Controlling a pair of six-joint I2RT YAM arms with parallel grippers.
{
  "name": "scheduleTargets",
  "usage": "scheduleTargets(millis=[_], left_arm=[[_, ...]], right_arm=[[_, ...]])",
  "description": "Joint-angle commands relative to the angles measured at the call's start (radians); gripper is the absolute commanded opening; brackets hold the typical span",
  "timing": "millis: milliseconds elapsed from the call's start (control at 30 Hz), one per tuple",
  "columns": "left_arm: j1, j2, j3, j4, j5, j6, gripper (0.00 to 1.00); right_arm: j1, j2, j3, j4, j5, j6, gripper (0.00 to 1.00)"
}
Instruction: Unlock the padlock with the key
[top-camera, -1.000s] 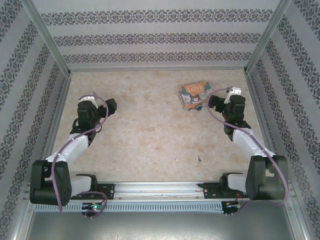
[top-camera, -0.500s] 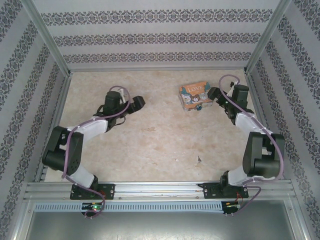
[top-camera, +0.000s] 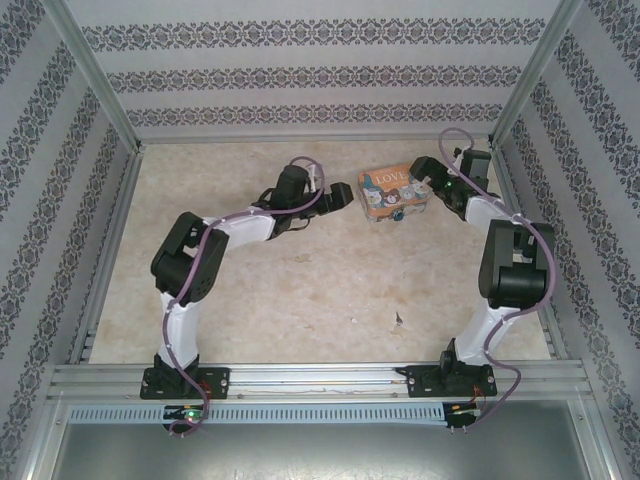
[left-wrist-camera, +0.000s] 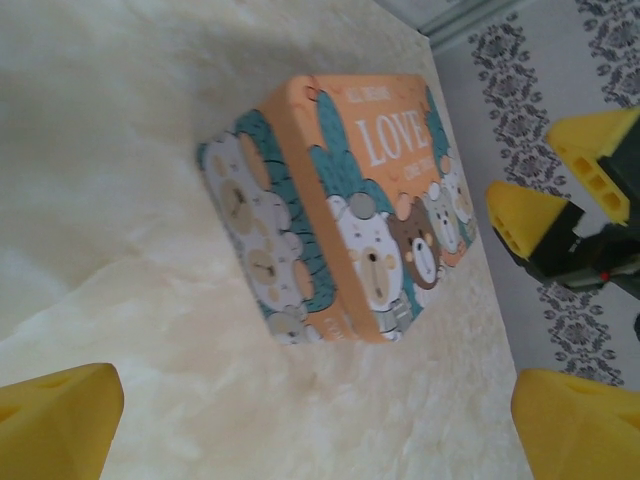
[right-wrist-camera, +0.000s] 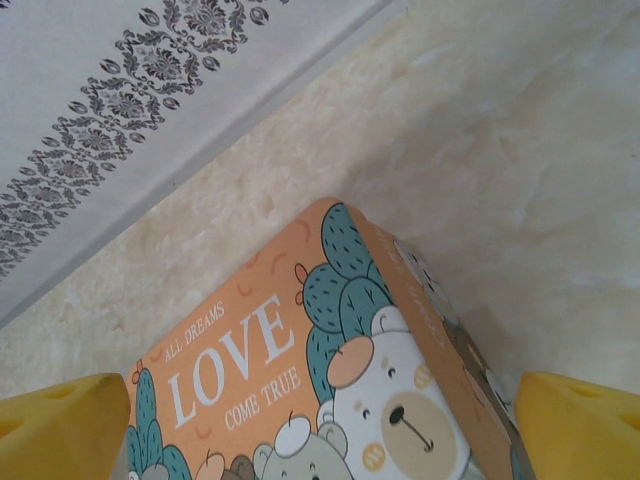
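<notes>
The colourful "LOVE" box (top-camera: 393, 189) lies at the back right of the table. A tiny dark blue speck, the padlock (top-camera: 398, 213), sits against the box's near edge; its shackle is too small to make out. The key (top-camera: 398, 320) is a small dark sliver lying alone on the table, well in front of the box. My left gripper (top-camera: 342, 195) is open just left of the box (left-wrist-camera: 340, 210), its yellow fingertips (left-wrist-camera: 60, 420) wide apart. My right gripper (top-camera: 425, 181) is open over the box's right end (right-wrist-camera: 300, 380), with nothing between its fingers (right-wrist-camera: 585, 425).
Patterned walls close the table on the left, back and right; the back wall's base (right-wrist-camera: 200, 120) runs close behind the box. The right gripper's yellow fingers (left-wrist-camera: 525, 215) show beyond the box in the left wrist view. Bare marbled tabletop (top-camera: 280, 290) spreads across the middle and front.
The left arm has swung from the table's left side rightward up to the box. The right gripper has moved back and inward onto the box's right end.
</notes>
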Motion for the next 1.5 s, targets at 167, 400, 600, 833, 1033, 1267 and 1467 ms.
scheduleTargets(millis=[167, 400, 600, 833, 1033, 1267, 1467], left_arm=[[-0.038, 0.176, 0.231, -0.067, 0.061, -0.024, 1.0], [-0.052, 0.271, 0.352, -0.088, 0.079, -0.039, 1.0], [-0.055, 0.296, 0.388, -0.093, 0.081, -0.04, 1.0], [-0.054, 0.31, 0.405, -0.102, 0.094, -0.038, 1.0], [-0.054, 0.29, 0.398, -0.127, 0.1, -0.007, 1.0], [-0.046, 0.214, 0.313, -0.113, 0.094, 0.025, 1.0], [-0.018, 0.115, 0.188, -0.065, 0.086, 0.025, 1.0]], right_arm=[[-0.009, 0.127, 0.139, -0.038, -0.086, -0.015, 0.98], [-0.009, 0.181, 0.19, -0.077, -0.176, -0.051, 0.98], [-0.008, 0.175, 0.169, -0.097, -0.235, -0.07, 0.98], [0.003, 0.136, 0.116, -0.106, -0.295, -0.076, 0.97], [0.032, 0.085, 0.057, -0.102, -0.332, -0.077, 0.94], [0.089, 0.023, -0.015, -0.086, -0.361, -0.06, 0.87], [0.154, -0.035, -0.076, -0.081, -0.347, -0.052, 0.85]])
